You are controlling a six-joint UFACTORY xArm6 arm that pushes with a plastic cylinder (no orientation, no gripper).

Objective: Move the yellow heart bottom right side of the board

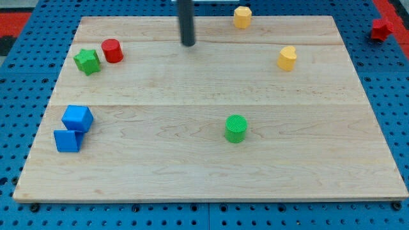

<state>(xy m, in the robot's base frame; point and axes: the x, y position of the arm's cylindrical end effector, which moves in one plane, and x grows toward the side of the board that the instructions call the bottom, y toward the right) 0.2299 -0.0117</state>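
Nothing done yet: the yellow heart-shaped block [287, 58] sits far right on the wooden worktop [192, 160], my tip [188, 44] well left of it, touching nothing; no pincer shows

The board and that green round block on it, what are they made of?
The board looks like pale wood with a smooth finish: grain lines and plank seams run across it. The green round block seems to be matte plastic, perhaps printed, given the fine ridges on its top; I can't be sure.

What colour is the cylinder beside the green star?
Red, clear in the camera view, at the board's upper left.
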